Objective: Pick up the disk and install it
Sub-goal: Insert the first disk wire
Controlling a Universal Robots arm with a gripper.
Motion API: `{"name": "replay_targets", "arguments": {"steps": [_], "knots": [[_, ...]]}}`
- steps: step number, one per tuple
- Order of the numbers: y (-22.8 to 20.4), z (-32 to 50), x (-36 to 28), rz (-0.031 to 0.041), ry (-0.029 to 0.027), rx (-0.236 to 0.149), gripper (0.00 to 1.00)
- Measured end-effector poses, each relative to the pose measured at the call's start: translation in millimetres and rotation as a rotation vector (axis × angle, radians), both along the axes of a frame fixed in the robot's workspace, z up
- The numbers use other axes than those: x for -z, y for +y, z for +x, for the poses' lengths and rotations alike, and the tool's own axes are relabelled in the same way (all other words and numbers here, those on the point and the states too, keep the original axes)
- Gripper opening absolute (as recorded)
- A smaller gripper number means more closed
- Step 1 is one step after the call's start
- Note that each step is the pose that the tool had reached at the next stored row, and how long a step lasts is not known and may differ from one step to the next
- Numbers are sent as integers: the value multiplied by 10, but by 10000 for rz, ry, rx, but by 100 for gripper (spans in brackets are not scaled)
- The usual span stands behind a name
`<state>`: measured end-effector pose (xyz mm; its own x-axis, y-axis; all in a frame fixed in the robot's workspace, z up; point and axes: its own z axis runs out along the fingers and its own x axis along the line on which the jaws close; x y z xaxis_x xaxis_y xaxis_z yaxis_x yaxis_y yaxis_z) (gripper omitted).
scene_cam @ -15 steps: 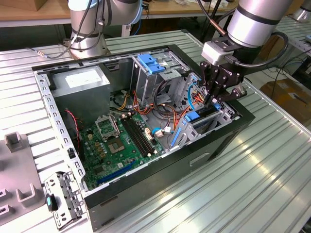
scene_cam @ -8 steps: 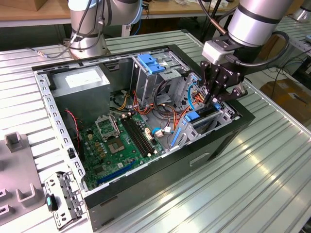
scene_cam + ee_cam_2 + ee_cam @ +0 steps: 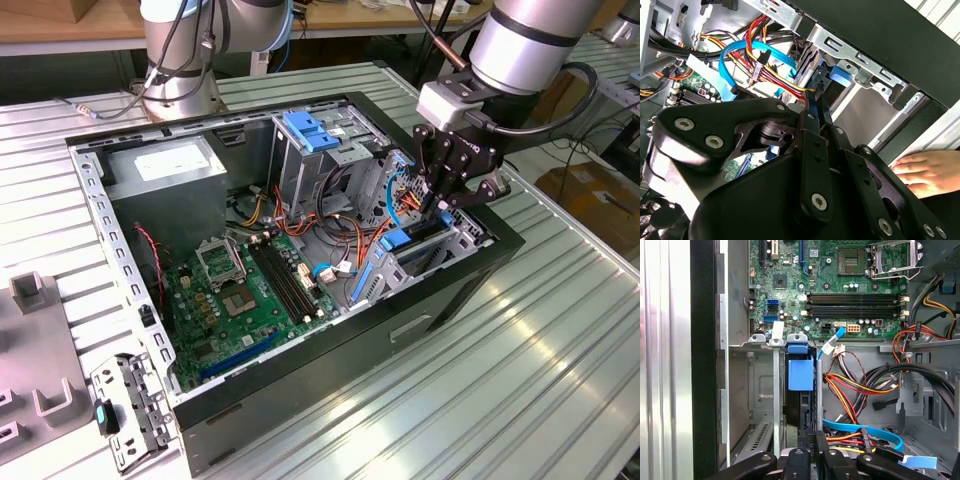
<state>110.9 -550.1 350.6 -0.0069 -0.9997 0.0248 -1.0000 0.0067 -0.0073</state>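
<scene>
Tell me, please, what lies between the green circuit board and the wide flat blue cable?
A bundle of red, orange and yellow wires crosses there, as the first wrist view shows.

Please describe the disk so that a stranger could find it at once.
Look at the open black computer case on the metal table. In its bay at the exterior view's right, under the pincer, the disk stands on edge, marked by its blue side rails.

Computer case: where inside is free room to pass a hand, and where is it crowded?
Free: over the motherboard, between the grey power supply and the drive bays. Crowded: the bundle of cables and the bays, where the claw sits.
</scene>
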Motion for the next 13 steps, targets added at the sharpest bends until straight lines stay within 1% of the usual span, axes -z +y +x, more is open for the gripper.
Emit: {"name": "replay_targets", "arguments": {"steps": [4,7,13], "knots": [[-5,0,3,3,0,1,16],[-22,1,6,3,0,7,16],[-31,1,15,4,0,12,16]]}}
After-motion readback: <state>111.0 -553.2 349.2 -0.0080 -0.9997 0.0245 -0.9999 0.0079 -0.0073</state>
